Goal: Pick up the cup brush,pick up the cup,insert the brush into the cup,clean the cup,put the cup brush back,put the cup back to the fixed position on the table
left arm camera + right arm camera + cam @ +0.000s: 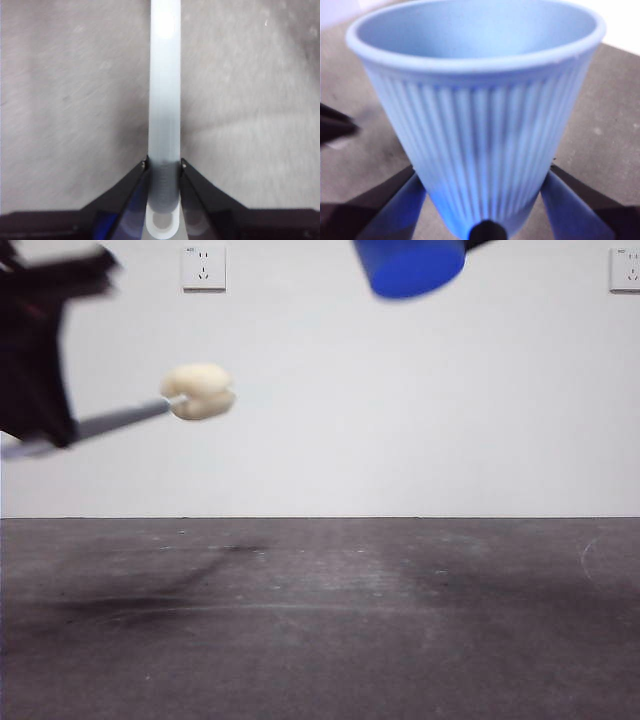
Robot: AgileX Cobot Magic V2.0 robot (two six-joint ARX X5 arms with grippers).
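Your left pincer (163,165) is closed tight on the slim handle of the cup brush (165,100), with one black jaw pressed against each side of the handle near its white looped end. From the jaws the handle runs straight out ahead of the pincer, pale and blurred, above the grey worktop (65,100). In the front view this pincer (45,425) shows as a dark blurred mass at the left edge. The cup brush (198,391) sticks out from it to the right and slightly upward, and the cream-yellow sponge head is at the far tip, held in the air well above the worktop (320,620).

Your right pincer (482,200) is closed on the cup (480,115), with a jaw on each side of its narrow base. The cup's ribbed blue wall widens away from the jaws, and the open mouth points away from the pincer. In the front view the cup (410,265) is high at the top edge, partly cut off, tilted, and well apart from the sponge head. Two white wall sockets (203,268) sit on the pale wall behind.
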